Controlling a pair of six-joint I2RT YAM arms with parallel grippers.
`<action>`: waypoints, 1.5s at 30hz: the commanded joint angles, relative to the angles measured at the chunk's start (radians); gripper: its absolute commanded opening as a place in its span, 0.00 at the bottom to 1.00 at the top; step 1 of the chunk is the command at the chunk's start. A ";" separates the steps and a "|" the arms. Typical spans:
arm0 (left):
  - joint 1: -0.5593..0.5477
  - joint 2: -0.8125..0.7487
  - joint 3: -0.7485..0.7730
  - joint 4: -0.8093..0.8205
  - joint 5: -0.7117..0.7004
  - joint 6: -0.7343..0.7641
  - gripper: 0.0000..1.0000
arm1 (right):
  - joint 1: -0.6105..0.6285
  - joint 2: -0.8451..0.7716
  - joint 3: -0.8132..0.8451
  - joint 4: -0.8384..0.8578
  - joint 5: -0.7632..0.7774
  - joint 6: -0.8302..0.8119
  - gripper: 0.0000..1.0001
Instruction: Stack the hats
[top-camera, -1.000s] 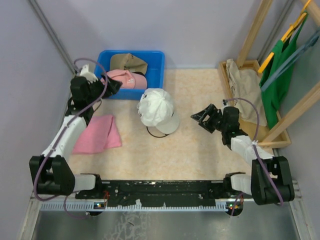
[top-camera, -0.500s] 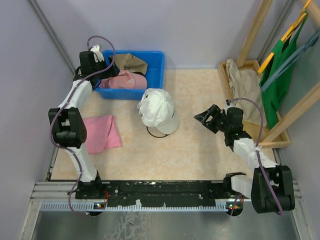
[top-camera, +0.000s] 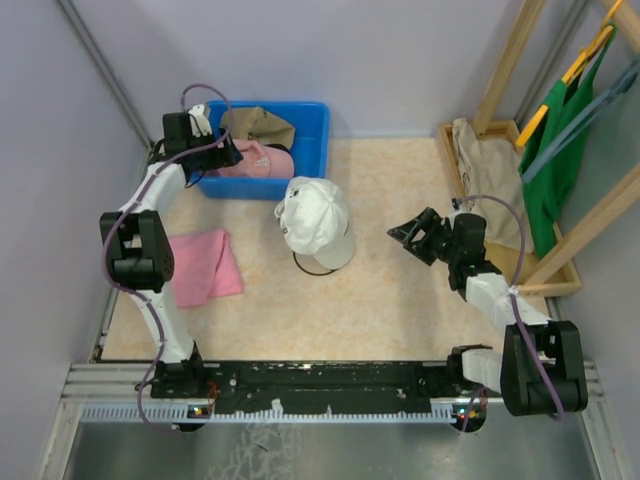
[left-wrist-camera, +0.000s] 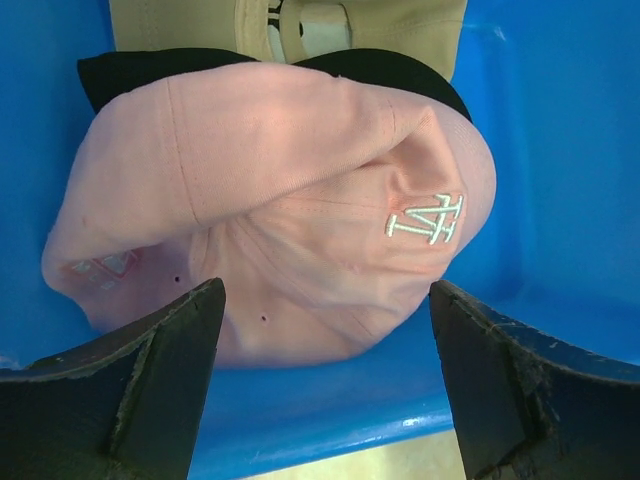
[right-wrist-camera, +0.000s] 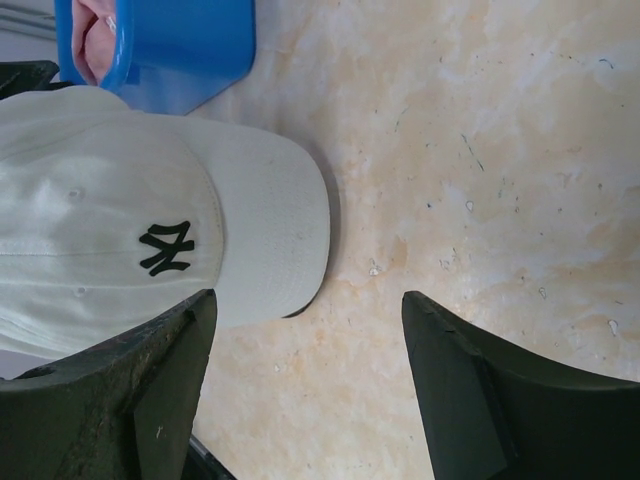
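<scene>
**Inspector:** Beige tabletop, overhead: white cap sits mid-table, blue bin at the far-left corner, with the left gripper over it.

**Clerk:** Left wrist?

**Inspector:** Jaws wide, empty, straddling the pink cap, which lies on the black cap, with the tan cap beyond. Step judged: grasping pink. Next: descend, close.

**Clerk:** Right wrist?

**Inspector:** There the right gripper gapes, holding nothing, facing the white cap's brim.

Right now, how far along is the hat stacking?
Barely started. The white fabric baseball cap lies alone on the table, nothing stacked on it. In hand: the left pincer hovers open over the pink fabric cap in the blue plastic bin, not gripping. Remaining: pink, the black cap under it and the tan cap behind, all in the bin. The right pincer is open, empty.
</scene>
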 joint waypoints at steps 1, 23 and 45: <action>0.004 0.037 0.024 0.007 0.035 -0.013 0.88 | -0.006 0.003 0.001 0.071 -0.015 0.008 0.75; 0.002 0.325 0.381 -0.048 -0.043 -0.013 0.87 | -0.007 -0.012 0.007 0.055 -0.012 0.004 0.74; -0.002 0.094 0.326 -0.114 0.113 -0.082 0.00 | -0.006 -0.175 0.041 -0.038 -0.001 -0.043 0.74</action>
